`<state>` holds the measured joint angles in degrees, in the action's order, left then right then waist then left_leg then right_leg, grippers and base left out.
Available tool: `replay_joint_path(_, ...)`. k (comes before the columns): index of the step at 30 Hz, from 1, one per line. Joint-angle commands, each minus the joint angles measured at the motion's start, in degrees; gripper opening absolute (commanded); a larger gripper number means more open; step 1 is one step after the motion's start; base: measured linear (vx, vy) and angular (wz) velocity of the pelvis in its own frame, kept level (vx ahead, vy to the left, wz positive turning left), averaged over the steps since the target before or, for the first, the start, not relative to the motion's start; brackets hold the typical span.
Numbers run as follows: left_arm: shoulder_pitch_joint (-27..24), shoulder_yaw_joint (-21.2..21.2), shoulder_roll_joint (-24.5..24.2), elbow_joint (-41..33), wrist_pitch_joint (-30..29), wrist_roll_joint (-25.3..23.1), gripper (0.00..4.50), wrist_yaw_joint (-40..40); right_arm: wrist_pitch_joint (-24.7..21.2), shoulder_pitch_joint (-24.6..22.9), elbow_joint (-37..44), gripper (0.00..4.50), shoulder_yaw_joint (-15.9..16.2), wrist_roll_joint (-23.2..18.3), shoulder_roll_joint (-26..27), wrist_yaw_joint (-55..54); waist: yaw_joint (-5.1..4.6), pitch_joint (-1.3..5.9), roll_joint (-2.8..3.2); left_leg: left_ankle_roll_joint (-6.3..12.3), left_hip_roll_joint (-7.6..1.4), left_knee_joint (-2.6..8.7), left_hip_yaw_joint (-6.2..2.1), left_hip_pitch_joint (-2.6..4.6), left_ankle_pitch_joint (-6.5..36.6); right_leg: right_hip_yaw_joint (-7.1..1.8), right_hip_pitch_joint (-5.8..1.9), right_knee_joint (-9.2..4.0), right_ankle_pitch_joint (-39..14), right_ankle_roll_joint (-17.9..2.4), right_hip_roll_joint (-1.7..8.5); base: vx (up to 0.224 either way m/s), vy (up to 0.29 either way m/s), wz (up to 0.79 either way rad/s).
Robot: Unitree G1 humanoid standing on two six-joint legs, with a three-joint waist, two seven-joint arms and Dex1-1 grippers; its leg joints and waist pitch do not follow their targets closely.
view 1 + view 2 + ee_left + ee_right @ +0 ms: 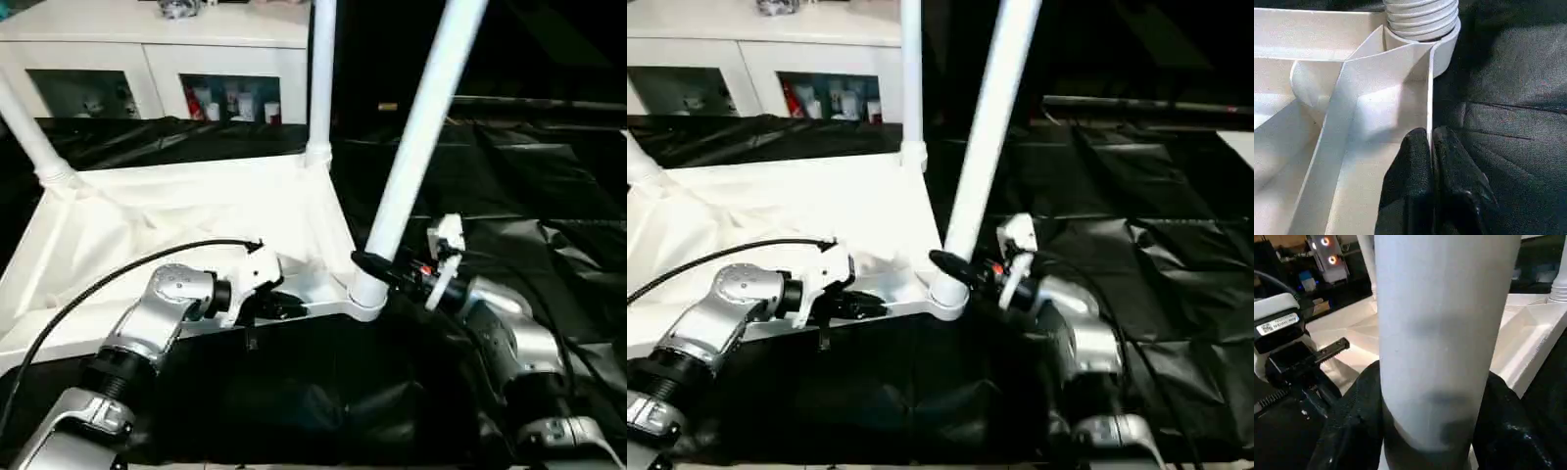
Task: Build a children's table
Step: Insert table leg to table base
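The children's table (196, 215) lies upside down on black sheeting, its ribbed underside facing up. Three white tube legs stand in its corner sockets: a near-right leg (416, 137), a far-right leg (321, 78) and a far-left leg (29, 127). My left gripper (284, 305) is shut on the thin front rim wall (1429, 98) of the table, close to the near-right socket (1442, 44). My right gripper (377, 266) is closed around the near-right leg (1440, 333) just above its socket, one black finger (1354, 411) on each side.
A white cabinet (157, 49) with glass-fronted compartments stands behind the table. Crumpled black sheeting (529, 176) covers the ground to the right and in front. A black cable (98, 284) loops over my left forearm.
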<state>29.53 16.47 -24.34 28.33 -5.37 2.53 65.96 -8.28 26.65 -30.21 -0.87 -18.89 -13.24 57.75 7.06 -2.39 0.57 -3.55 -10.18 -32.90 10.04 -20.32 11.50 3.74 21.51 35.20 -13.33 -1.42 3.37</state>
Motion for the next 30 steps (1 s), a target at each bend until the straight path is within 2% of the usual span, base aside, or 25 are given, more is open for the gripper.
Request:
replay_joint_path(1, 1.6, -2.1, -0.2, -2.0, 0.4, 1.0, 0.00, -0.9, -1.8, -0.7, -5.4, 1.87, 4.0, 5.6, -1.5, 0.0, 0.02, 3.22, 0.18, 3.59, -3.57, 3.32, -1.14, 0.12, 3.2, -2.91, -2.74, -2.94, 7.0, -14.3, 5.54, 0.000, 0.000, 0.00)
replay_joint_path(2, 1.6, -2.0, -0.2, -2.1, 0.3, 1.0, 0.00, -0.9, -1.6, 0.5, -7.0, 1.87, 5.6, 6.9, -2.0, 1.0, -0.16, 3.04, 0.45, 3.11, -3.64, 3.46, -1.15, 0.24, 5.1, -2.91, -2.60, -3.23, 3.3, -14.3, 5.67, 0.000, 0.000, 0.00)
replay_joint_path(5, 1.4, -1.9, -0.3, -2.4, 0.1, 1.0, 0.00, -0.8, -2.3, 1.2, -7.7, 1.87, 6.7, 7.1, -2.2, 2.3, -0.29, 2.98, 0.31, 2.71, -3.80, 3.56, -1.17, 0.32, 6.0, -3.05, -2.62, -3.36, 0.8, -14.2, 5.72, 0.000, 0.000, 0.00)
replay_joint_path(12, 1.0, -1.4, -1.2, -2.7, -0.2, 0.3, 0.00, -0.7, -2.2, 3.6, -8.9, 1.87, 11.0, 9.7, -3.5, 6.4, -0.35, 3.18, 0.24, 3.98, -3.64, 3.19, -1.10, 0.18, 3.6, -2.97, -2.65, -2.95, 4.3, -14.6, 5.61, 0.000, 0.000, 0.00)
replay_joint_path(17, 1.3, -1.4, -1.4, -2.5, -0.3, 0.2, 0.00, -0.9, -2.5, 4.7, -9.8, 1.87, 11.4, 9.7, -3.4, 7.5, -0.28, 3.29, 0.16, 4.27, -3.65, 3.08, -1.11, 0.18, 3.2, -2.99, -2.77, -2.79, 5.3, -14.9, 5.63, 0.000, 0.000, 0.00)
replay_joint_path(20, 1.5, -1.6, -1.5, -2.3, -0.2, 0.1, 0.00, -1.2, -2.6, 4.8, -10.3, 1.87, 10.1, 8.6, -2.9, 6.7, -0.28, 3.27, 0.10, 4.38, -3.67, 3.10, -1.11, 0.18, 3.4, -2.95, -2.75, -2.79, 5.0, -15.1, 5.67, 0.000, 0.000, 0.00)
replay_joint_path(23, 1.5, -1.9, -1.4, -2.3, -0.3, 0.3, 0.00, -1.5, -3.2, 4.6, -12.0, 1.87, 4.3, 4.4, -1.5, 2.4, -0.22, 3.30, 0.18, 4.21, -3.76, 3.14, -1.11, 0.18, 3.7, -3.03, -2.76, -2.84, 4.4, -15.2, 5.79, 0.000, 0.000, 0.00)
replay_joint_path(24, 1.5, -1.9, -1.4, -2.2, -0.3, 0.3, 0.00, -1.6, -3.1, 4.2, -12.4, 1.87, 2.9, 3.6, -1.3, 1.4, -0.21, 3.31, 0.39, 4.09, -3.77, 3.13, -1.14, 0.21, 3.9, -3.01, -2.71, -2.80, 4.3, -15.3, 5.76, 0.000, 0.000, 0.00)
replay_joint_path(28, 1.6, -2.0, -1.4, -2.0, -0.2, 0.3, 0.00, -1.6, -3.0, 2.8, -12.5, 1.87, -0.3, 1.2, -0.7, -0.7, -0.21, 3.26, 0.49, 3.48, -3.82, 3.20, -1.13, 0.27, 5.1, -2.98, -2.64, -2.95, 3.3, -15.4, 5.74, 0.000, 0.000, 0.00)
replay_joint_path(29, 1.8, -2.0, -1.3, -1.8, -0.1, 0.3, 0.00, -1.6, -2.9, 1.5, -12.2, 1.87, -1.8, 0.0, -0.3, -1.7, -0.18, 3.30, 1.02, 3.07, -3.83, 3.17, -1.19, 0.33, 5.4, -2.97, -2.58, -2.92, 3.5, -15.4, 5.72, 0.000, 0.000, 0.00)
replay_joint_path(30, 2.0, -2.0, -1.3, -1.6, 0.0, 0.3, 0.00, -1.6, -2.6, 0.7, -12.0, 1.87, -2.3, -0.4, -0.1, -2.2, -0.17, 3.35, 1.05, 3.03, -3.82, 3.16, -1.17, 0.34, 5.4, -2.97, -2.60, -2.92, 3.9, -15.4, 5.70, 0.000, 0.000, 0.00)
